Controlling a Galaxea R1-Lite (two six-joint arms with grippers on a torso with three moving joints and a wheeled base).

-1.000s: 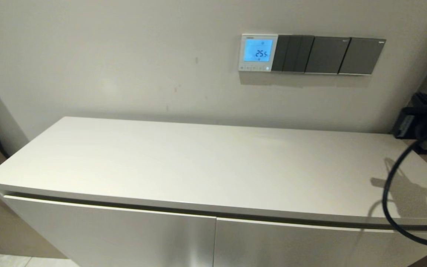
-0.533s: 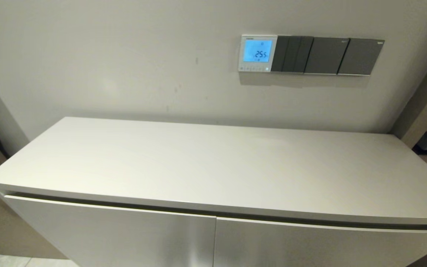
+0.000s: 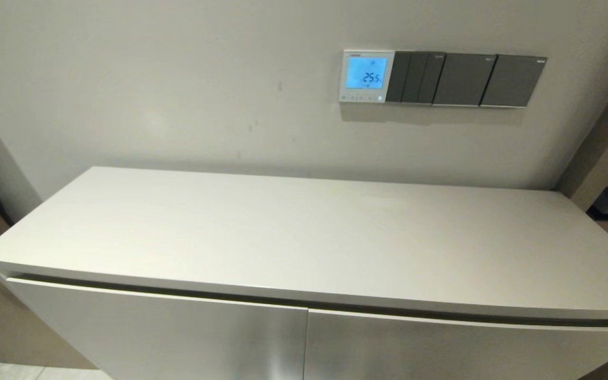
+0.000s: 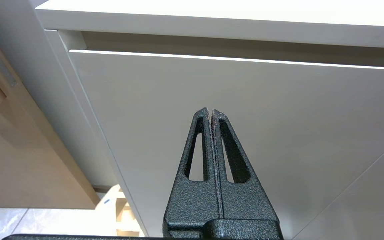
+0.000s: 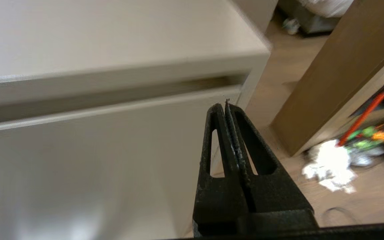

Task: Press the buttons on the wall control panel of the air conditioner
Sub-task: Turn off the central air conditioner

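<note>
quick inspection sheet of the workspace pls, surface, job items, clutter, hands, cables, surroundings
surface: white cabinet top, bare.
job's things: control panel on the wall, screen lit blue; buttons along its bottom edge.
clutter: nothing seen on the top; white debris on the floor.
hands: left hand shut, low before the cabinet door; right hand shut, low by the cabinet's end.
cables: nothing seen.
surroundings: dark grey switch plates beside the panel; wooden frame.
</note>
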